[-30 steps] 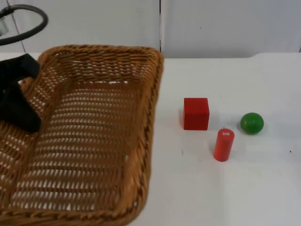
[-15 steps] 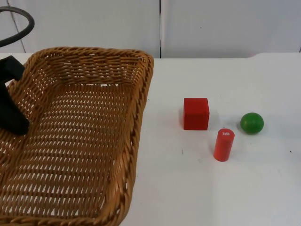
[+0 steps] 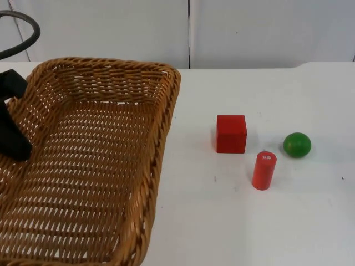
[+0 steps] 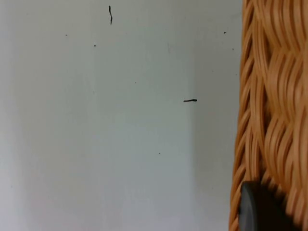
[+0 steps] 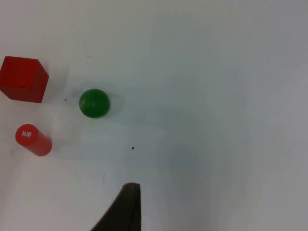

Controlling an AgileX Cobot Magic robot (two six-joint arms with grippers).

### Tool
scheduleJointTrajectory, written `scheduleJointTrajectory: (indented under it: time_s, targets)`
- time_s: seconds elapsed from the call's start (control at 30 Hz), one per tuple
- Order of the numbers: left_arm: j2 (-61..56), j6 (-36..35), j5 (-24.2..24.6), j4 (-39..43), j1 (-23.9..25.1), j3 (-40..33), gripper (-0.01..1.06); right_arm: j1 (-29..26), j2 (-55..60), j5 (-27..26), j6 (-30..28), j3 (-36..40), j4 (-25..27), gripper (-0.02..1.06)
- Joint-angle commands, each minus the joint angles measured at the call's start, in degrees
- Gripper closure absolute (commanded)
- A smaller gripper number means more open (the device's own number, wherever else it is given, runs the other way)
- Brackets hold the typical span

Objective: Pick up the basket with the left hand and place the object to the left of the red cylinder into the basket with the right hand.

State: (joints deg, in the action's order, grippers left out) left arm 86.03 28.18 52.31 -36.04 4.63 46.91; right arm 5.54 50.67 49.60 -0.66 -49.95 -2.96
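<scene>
Three small things sit on the white table (image 3: 266, 221): a red cube (image 3: 231, 133), a red cylinder (image 3: 264, 170) and a green ball (image 3: 297, 144). From the cylinder, the cube is at about 10 o'clock and the ball at about 2 o'clock, all near each other but not touching, so I'd say the cube is the one to bag. The wicker basket (image 3: 94, 166) is way over at 9 o'clock from the cube, and the left gripper (image 3: 14, 138) is clamped on its near-left rim; in the left wrist view a black fingertip (image 4: 260, 211) presses right against the weave, so step one looks like it's in hand. Right arm seems to be just waiting, high above the ball; its gripper (image 5: 126, 207) is just a dark finger poking in, and honestly I can't tell if it's open or closed. Next move, I reckon: right arm heads down to the cube while the left holds the basket within reach. The basket's left and bottom edges are cut off.
</scene>
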Motion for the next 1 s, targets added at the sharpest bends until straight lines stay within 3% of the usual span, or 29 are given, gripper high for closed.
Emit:
scheduleJointTrajectory:
  time_s: [0.0, 0.13, 0.23, 0.33, 0.6, 0.7, 0.83, 0.97]
  targets:
    - [-0.77, 0.26, 0.27, -0.83, 0.11, 0.07, 1.05, -0.24, -0.01, -0.98, -0.42, -0.29, 0.38, -0.01]
    - [-0.77, 0.26, 0.03, -0.83, 0.11, 0.07, 1.05, -0.24, 0.86, -2.37, -1.27, -0.72, 1.19, -0.01]
    - [-0.77, 0.26, -0.10, -0.83, 0.11, 0.07, 1.05, -0.24, 5.88, -1.50, -6.25, -4.08, 7.24, -0.01]
    - [-0.77, 0.26, -0.10, -0.83, 0.11, 0.07, 1.05, -0.24, 9.97, -1.50, -8.57, -6.80, 9.45, -0.01]
    - [-0.77, 0.03, -0.08, -0.83, 0.11, 0.07, 1.05, -0.12, 24.53, 1.40, -9.29, -16.91, 11.18, -0.01]
    - [-0.77, 0.03, -0.08, -0.83, 0.11, 0.07, 1.05, 2.51, 31.63, 2.12, -10.01, -21.52, 10.38, -0.01]
    - [-0.77, 0.03, -0.08, -0.94, 0.11, 0.07, 1.05, 8.01, 38.74, 2.12, -15.69, -26.42, 10.38, -0.01]
    - [-0.77, 0.03, -0.08, -0.84, 0.11, 0.07, 1.05, 11.85, 44.51, 2.01, -15.83, -30.64, 9.30, -0.01]
